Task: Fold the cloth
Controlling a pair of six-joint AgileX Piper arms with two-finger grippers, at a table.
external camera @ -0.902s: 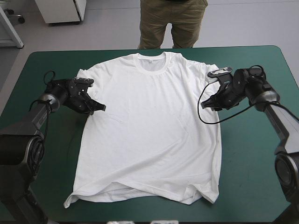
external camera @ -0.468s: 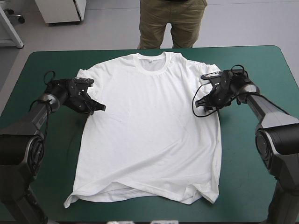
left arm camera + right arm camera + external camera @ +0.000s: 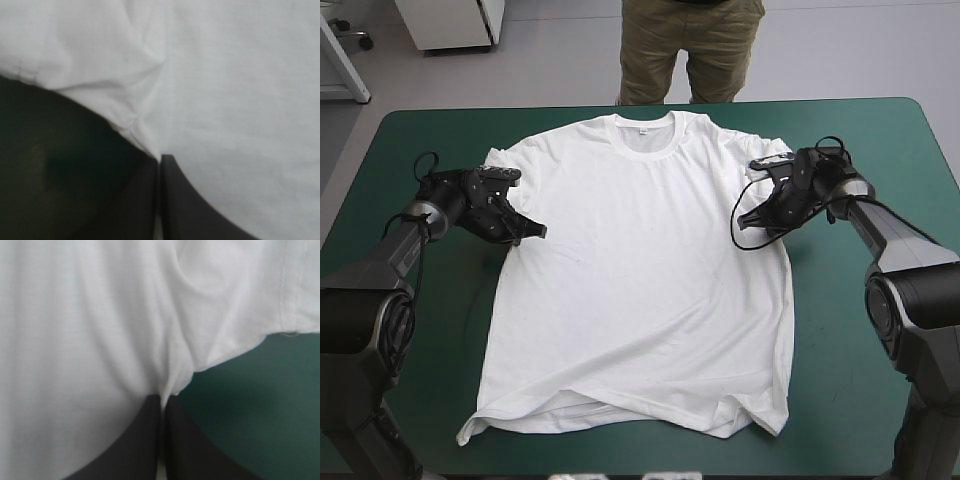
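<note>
The white T-shirt (image 3: pixel 640 270) lies spread flat on the teal-green table, collar toward the far edge, hem wrinkled near the front. My left gripper (image 3: pixel 534 233) is shut on the T-shirt at the armpit under its left-side sleeve. In the left wrist view the gripper (image 3: pixel 160 159) pinches a fold of the T-shirt (image 3: pixel 225 100) at its tip. My right gripper (image 3: pixel 748 221) is shut on the T-shirt at the other armpit. The right wrist view shows the gripper (image 3: pixel 163 399) closed on a puckered fold of T-shirt (image 3: pixel 90 340) beside the sleeve hem.
Bare teal-green cover (image 3: pixel 860 320) stretches to both sides of the shirt and along the table's front edge (image 3: pixel 640 468).
The right arm swung in toward the shirt and its gripper took hold at the armpit. The left arm has stayed where it was.
</note>
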